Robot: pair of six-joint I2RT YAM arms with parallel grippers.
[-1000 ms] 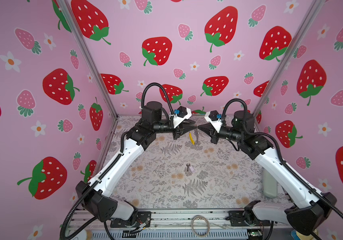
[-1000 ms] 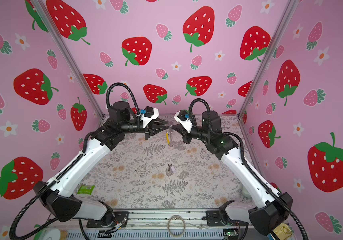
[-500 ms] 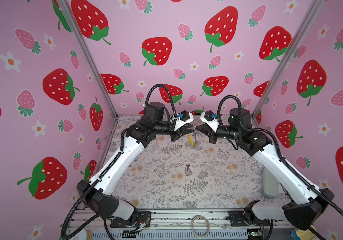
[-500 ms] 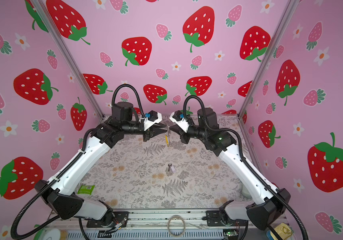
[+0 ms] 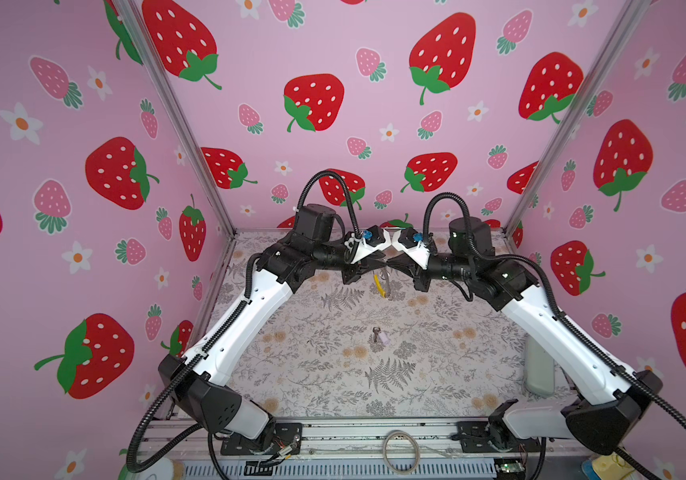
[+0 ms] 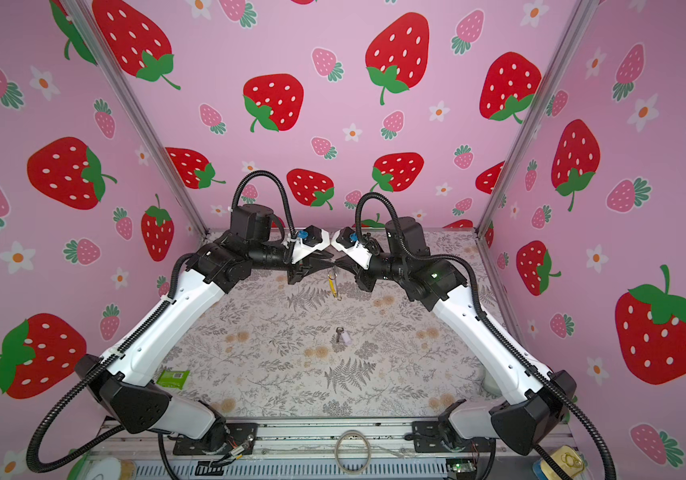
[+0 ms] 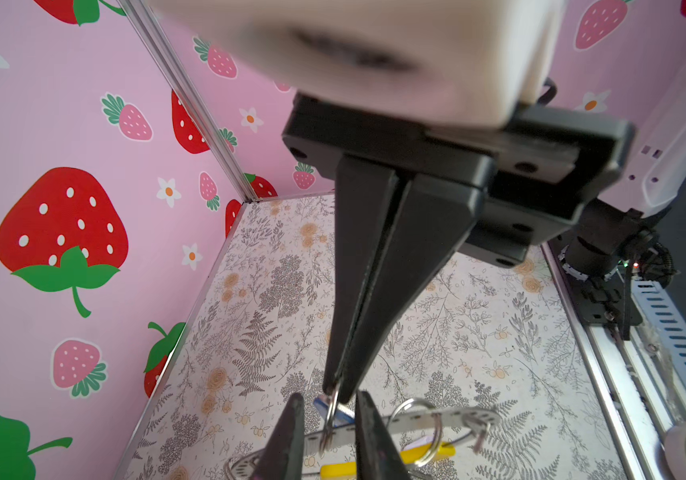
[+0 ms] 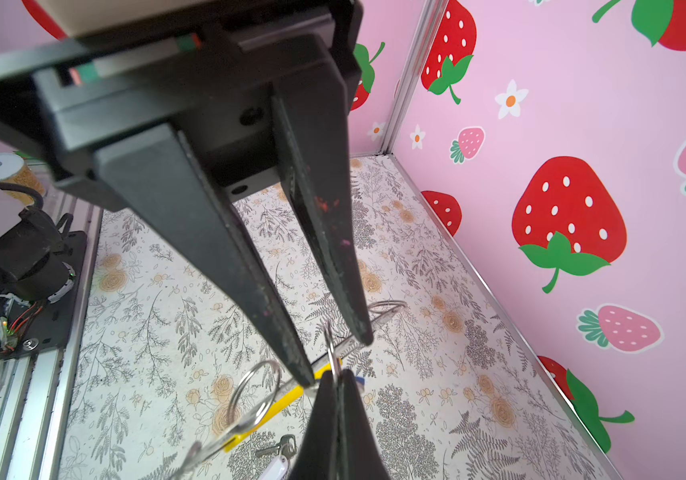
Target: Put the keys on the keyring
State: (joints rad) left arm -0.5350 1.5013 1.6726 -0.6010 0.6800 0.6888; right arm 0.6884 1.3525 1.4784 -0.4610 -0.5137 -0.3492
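Tugging, you may drop the blue-tagged key (image 7: 321,405): right pincer (image 7: 336,395) clenches a loop (image 7: 329,432), left pincer's (image 8: 339,360) hold is unclear.

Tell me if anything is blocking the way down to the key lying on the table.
Nothing visible does. The lilac-tagged key lies alone on the table, with bare surface around it. The left gripper and right gripper are both up at the keyring, farther back.

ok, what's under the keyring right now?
Keyring hangs in the air. Below: floral mat, with the lilac-tagged key on it, maybe not straight beneath. In the wrist views gripper fingers cover some mat.
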